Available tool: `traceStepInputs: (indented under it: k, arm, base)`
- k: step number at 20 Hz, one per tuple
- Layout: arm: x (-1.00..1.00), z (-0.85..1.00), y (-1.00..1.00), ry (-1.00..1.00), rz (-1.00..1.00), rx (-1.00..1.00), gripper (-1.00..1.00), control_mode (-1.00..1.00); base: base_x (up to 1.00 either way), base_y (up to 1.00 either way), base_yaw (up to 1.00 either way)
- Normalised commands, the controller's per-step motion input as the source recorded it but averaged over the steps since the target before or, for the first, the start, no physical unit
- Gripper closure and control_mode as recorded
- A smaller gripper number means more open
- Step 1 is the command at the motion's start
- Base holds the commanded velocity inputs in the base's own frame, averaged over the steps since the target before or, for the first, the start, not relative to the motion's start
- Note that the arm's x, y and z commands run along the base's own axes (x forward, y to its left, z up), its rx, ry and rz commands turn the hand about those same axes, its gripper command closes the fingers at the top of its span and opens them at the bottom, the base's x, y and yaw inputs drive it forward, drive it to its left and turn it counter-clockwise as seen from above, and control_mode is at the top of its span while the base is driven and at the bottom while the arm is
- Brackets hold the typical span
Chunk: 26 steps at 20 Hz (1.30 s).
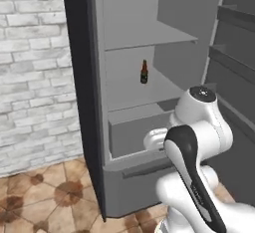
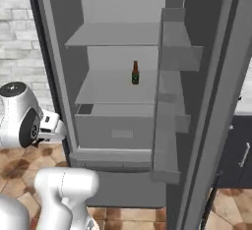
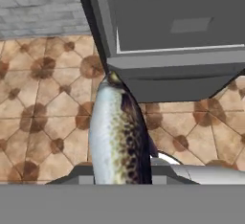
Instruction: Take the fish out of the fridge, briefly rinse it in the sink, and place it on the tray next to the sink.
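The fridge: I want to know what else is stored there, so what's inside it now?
Inside the fridge, one small dark bottle stands on the middle shelf. What the closed drawer holds is hidden. The fish is outside, in the gripper.

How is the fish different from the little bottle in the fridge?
The fish is silvery with dark speckles; the bottle is dark with a reddish-brown neck. The fish is out of the fridge, over the tiled floor; the bottle stands on a middle shelf inside. The fish rises from the gripper's grip; nothing touches the upright bottle. Both are long and slim.
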Motion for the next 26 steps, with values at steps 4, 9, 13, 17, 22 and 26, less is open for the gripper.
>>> traceStepInputs:
  k: [4,9,13,17,22,26]
  arm:
    - [0.0,0.0,0.0,0.0,0.0,0.0,1.0,1.0]
    - [0.0,0.0,0.0,0.0,0.0,0.0,1.0,1.0]
    - [0.0,0.0,0.0,0.0,0.0,0.0,1.0,1.0]
    - [0.0,0.0,0.0,0.0,0.0,0.0,1.0,1.0]
    - [0.0,0.0,0.0,0.0,0.0,0.0,1.0,1.0]
    - [0.0,0.0,0.0,0.0,0.0,0.0,1.0,1.0]
  base:
    - [-0.91,0.37,-0.74]
    - [-0.69,0.29,-0.84]
    - [-0.64,0.29,-0.86]
    - [-0.56,0.13,-0.89]
    - [-0.56,-0.25,-0.78]
    - [-0.15,-0.35,-0.45]
